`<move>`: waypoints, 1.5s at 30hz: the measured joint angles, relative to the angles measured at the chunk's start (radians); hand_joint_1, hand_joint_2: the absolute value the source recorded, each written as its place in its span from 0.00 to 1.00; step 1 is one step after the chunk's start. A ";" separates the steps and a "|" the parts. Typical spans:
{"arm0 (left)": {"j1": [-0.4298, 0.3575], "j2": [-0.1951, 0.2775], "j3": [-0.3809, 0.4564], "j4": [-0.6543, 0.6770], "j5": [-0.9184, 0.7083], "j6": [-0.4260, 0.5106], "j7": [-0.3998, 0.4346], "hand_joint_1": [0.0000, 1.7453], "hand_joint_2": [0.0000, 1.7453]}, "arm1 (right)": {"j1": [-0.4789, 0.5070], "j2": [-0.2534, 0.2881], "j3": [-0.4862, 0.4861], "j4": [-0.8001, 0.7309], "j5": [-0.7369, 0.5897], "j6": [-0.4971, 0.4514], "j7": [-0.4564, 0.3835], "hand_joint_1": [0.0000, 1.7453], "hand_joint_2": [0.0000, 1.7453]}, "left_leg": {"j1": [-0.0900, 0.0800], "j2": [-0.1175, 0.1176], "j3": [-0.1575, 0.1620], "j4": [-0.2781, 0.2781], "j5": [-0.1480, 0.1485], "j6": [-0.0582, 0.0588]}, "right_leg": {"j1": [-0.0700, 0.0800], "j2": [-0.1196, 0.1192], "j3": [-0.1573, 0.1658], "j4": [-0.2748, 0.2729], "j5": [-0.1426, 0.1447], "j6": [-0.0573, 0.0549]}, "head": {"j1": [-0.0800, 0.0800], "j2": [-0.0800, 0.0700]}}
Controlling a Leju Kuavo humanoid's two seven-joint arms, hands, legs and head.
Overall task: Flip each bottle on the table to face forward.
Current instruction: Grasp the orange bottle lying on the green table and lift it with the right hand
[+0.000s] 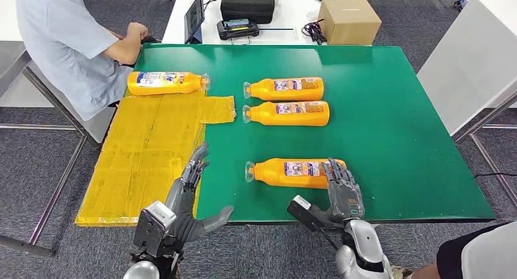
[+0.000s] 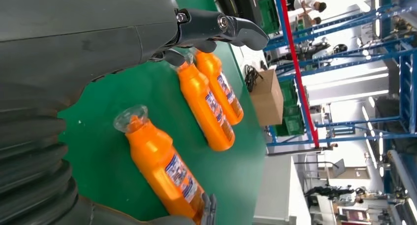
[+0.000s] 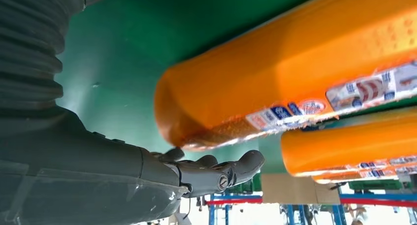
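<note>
Hidden: my right hand [image 1: 344, 190] covers the base end of the nearest orange plastic bottle [image 1: 292, 172]; whether it actually grips I cannot tell, its fingers only lie over that end.

Left hand [image 1: 194, 190]: fingers spread, holding nothing, at the near edge of the green desk [image 1: 396, 139].

Count: four orange bottles, all lying flat; two side by side mid-desk [image 1: 286, 89] [image 1: 288, 113], one on the yellow sheet [image 1: 146, 151] at far left [image 1: 164, 83].

One person [image 1: 67, 41] seated at the far-left corner.

head view looks down from high; both wrist views sit close, sharing the nearest bottle [image 1: 295, 172].
</note>
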 joint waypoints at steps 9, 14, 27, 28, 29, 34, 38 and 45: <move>-0.009 0.001 -0.004 0.015 -0.029 0.001 0.011 0.00 1.00 | -0.054 -0.004 0.011 0.092 0.031 -0.037 0.004 0.00 1.00 | 0.000 0.001 0.000 0.000 0.000 0.000 | 0.000 0.000 0.000 0.000 0.000 0.000 | 0.000 0.000; -0.014 0.002 -0.008 0.020 -0.041 0.001 0.012 0.00 1.00 | -0.088 -0.004 0.032 0.133 0.041 -0.040 0.005 0.00 1.00 | 0.000 0.002 0.001 0.000 0.000 0.000 | 0.000 0.000 0.000 0.000 0.000 0.000 | 0.000 0.000; -0.023 0.002 -0.014 0.032 -0.046 0.001 0.012 0.00 1.00 | -0.124 -0.004 0.054 0.179 0.041 -0.043 0.005 0.00 1.00 | 0.000 0.002 0.001 0.000 0.000 0.000 | 0.000 0.000 0.001 0.000 0.000 0.000 | 0.000 0.000; -0.023 0.002 -0.014 0.032 -0.047 0.002 0.012 0.00 1.00 | -0.125 -0.004 0.056 0.180 0.041 -0.044 0.005 0.00 1.00 | 0.000 0.002 0.001 0.000 0.000 0.000 | 0.000 0.000 0.001 0.000 0.000 0.000 | 0.000 0.000; -0.023 0.002 -0.014 0.032 -0.050 0.002 0.012 0.00 1.00 | -0.125 -0.003 0.059 0.181 0.043 -0.045 0.005 0.00 1.00 | 0.000 0.002 0.001 0.000 0.000 0.000 | 0.000 0.000 0.001 0.000 0.000 0.000 | 0.000 0.000; -0.023 0.003 -0.015 0.032 -0.064 0.006 0.011 0.00 1.00 | -0.120 0.002 0.098 0.169 0.048 -0.037 0.005 0.00 1.00 | 0.000 0.002 0.001 0.000 0.000 0.000 | 0.000 0.000 0.000 0.000 0.000 0.000 | 0.000 0.000; -0.023 0.004 -0.018 0.031 -0.072 0.006 0.012 0.00 1.00 | -0.108 0.007 0.146 0.143 0.045 -0.016 0.008 0.00 1.00 | 0.000 0.002 0.001 0.000 0.000 0.000 | 0.000 0.000 0.000 0.000 0.000 0.000 | 0.000 0.000; -0.022 0.005 -0.018 0.028 -0.057 -0.007 0.028 0.00 1.00 | -0.099 0.007 0.236 0.094 0.050 0.025 0.036 0.00 1.00 | 0.000 0.002 0.000 0.000 0.000 0.000 | 0.000 0.000 0.000 0.000 0.000 0.000 | 0.000 0.000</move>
